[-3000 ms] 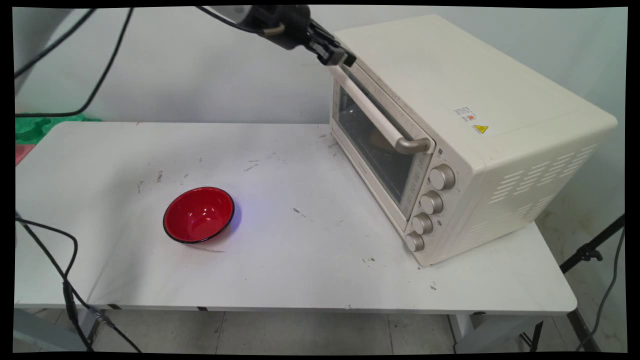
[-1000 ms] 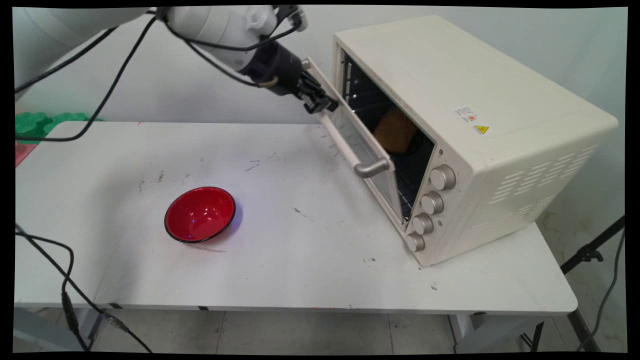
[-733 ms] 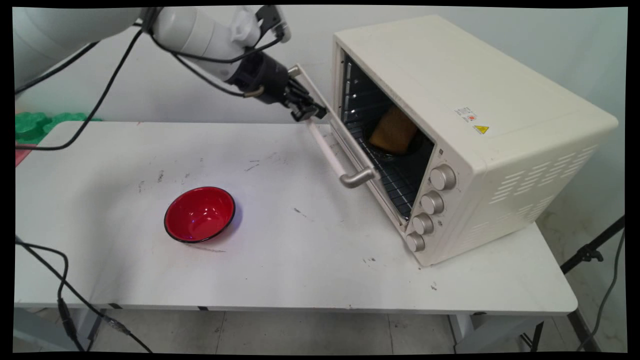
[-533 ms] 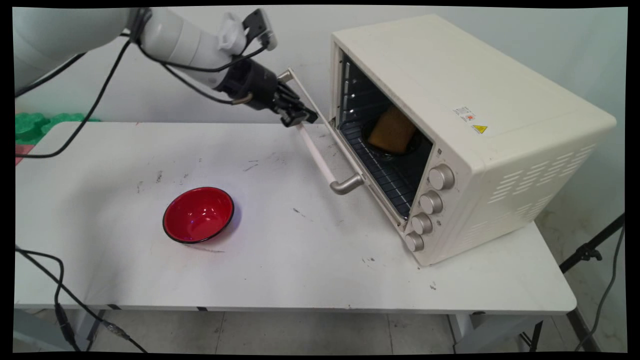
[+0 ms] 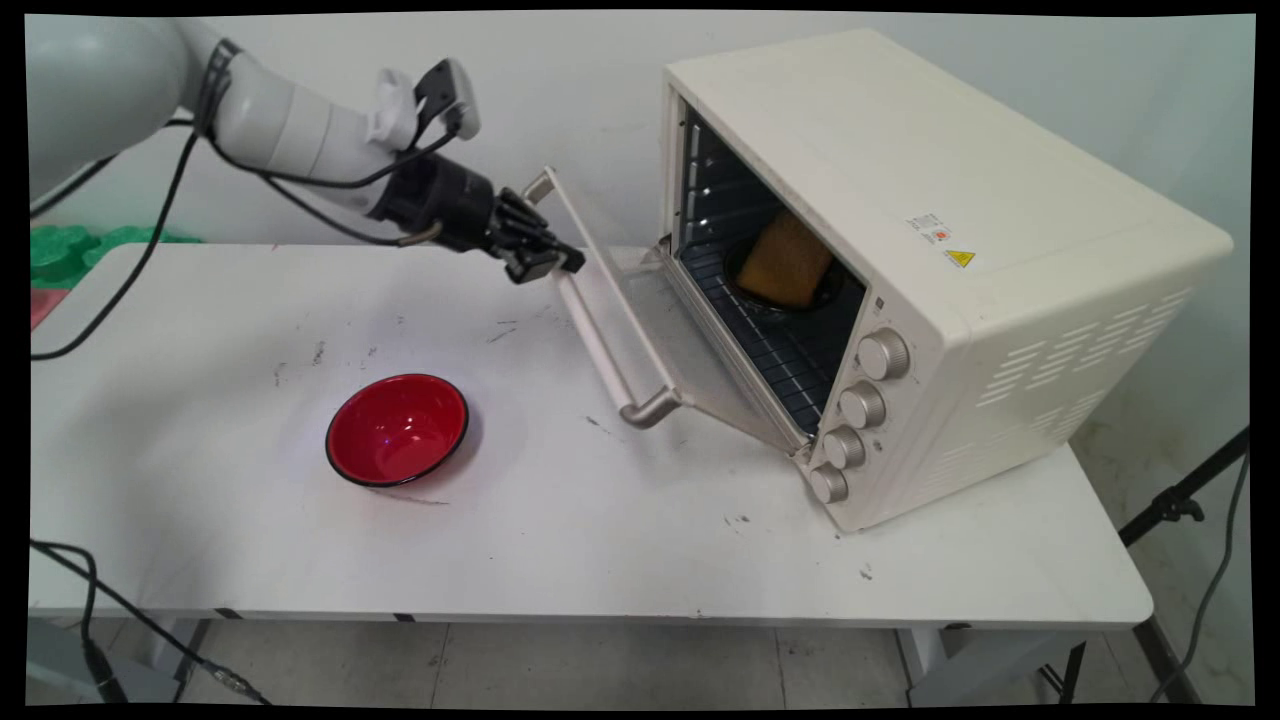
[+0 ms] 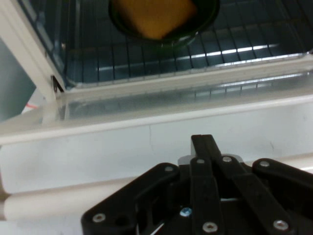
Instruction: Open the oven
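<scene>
**Claw on the handle of a half-lowered oven door**

The black two-finger gripper [image 5: 545, 264] [image 6: 204, 145] sits against the far end of the pale bar handle [image 5: 600, 345] [image 6: 73, 203] on the cream metal toaster oven's [image 5: 900, 200] glass door [image 5: 660, 335] [image 6: 161, 147]. In the hand view the claw looks clenched, its tips pressed together just past the bar. Whether anything is pinched between them cannot be made out. The white arm reaches in from the upper left, with black cables looping along it.

The door hangs open at a slant, hinged along the oven's bottom edge, its handle side tilted out over the white table [image 5: 600, 540]. Inside the oven, a golden-brown slab of bread [image 5: 785, 260] [image 6: 154, 14] lies in a dark round dish [image 5: 760, 300] [image 6: 195, 27] on the wire rack [image 5: 775, 350] [image 6: 122, 54]. Four round silver knobs [image 5: 862, 405] run down the oven's front, beside the opening.

A glossy red bowl with a black rim [image 5: 397, 428] stands upright on the table, well apart from the oven and the gripper, nearer the table's front. A green object [image 5: 70, 250] shows at the left edge, behind the table's far corner
</scene>
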{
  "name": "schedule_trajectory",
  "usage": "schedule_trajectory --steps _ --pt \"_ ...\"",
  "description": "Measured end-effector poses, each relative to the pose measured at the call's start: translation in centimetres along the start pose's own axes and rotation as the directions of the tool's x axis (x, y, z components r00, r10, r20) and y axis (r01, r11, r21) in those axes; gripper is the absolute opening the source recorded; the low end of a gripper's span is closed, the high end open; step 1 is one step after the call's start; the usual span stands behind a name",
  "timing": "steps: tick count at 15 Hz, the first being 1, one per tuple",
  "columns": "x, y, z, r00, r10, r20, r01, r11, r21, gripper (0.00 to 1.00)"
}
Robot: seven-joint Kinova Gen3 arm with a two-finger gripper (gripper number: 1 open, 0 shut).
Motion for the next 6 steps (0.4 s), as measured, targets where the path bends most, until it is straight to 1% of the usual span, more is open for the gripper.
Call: schedule_trajectory --steps 3,6 --pt "-2.3 -0.1 -0.7 1.0 -0.009 -0.003 0.009 1.0 -0.006 0.0" --pt "-4.8 0.0 -1.3 1.0 -0.012 -0.002 0.012 1.0 -0.022 0.0"
